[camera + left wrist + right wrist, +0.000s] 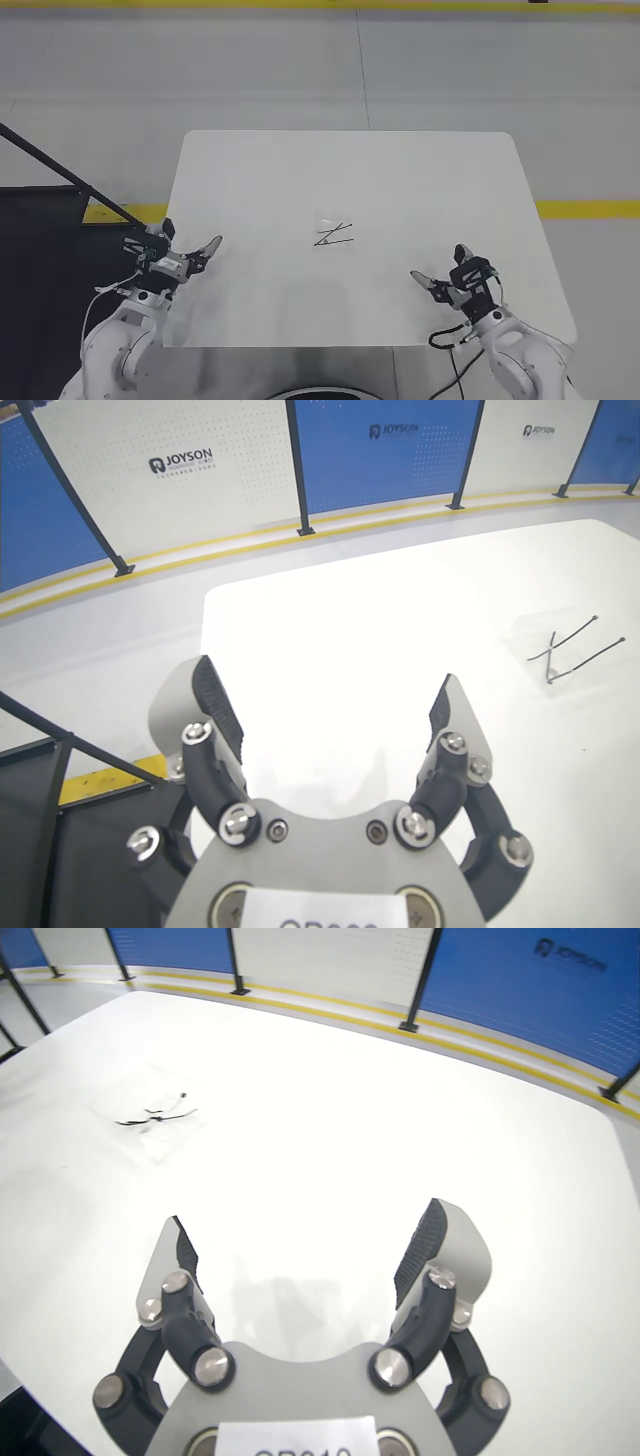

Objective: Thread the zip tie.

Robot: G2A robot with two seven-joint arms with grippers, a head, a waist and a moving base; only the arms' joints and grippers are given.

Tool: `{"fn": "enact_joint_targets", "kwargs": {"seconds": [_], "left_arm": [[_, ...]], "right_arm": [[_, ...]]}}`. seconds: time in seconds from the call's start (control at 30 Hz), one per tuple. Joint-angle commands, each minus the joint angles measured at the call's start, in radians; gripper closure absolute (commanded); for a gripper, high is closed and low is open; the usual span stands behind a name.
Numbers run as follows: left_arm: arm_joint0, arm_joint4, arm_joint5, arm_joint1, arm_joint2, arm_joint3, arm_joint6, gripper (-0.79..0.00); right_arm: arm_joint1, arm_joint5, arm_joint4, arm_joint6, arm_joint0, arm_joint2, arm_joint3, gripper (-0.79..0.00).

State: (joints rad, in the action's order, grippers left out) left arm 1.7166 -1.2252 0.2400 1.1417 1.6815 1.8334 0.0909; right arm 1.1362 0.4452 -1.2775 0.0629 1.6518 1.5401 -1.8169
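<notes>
The thin black plastic zip ties (333, 236) lie crossed at the middle of the white worktop (420, 170), their long axes roughly left-right, with bare surface around them. The left claw (191, 237) and the right claw (440, 265), both spread wide, are at the near corners.

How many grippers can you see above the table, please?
2. The left gripper is over the table's near left edge; the right gripper is over its near right part. Both are open and empty.
</notes>
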Motion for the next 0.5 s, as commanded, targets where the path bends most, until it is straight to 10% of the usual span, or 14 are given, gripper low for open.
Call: {"fn": "enact_joint_targets", "kwargs": {"seconds": [0.0, 0.47], "left_arm": [[-0.007, 0.020, 0.020, 0.000, 0.004, -0.001, -0.005, -0.785], [-0.010, 0.039, 0.096, -0.002, 0.013, -0.011, -0.005, -0.785]], "right_arm": [[-0.001, 0.054, 0.017, 0.028, -0.028, -0.016, 0.001, -0.785], [-0.003, 0.284, 0.388, 0.215, -0.184, -0.091, 0.108, -0.785]]}}
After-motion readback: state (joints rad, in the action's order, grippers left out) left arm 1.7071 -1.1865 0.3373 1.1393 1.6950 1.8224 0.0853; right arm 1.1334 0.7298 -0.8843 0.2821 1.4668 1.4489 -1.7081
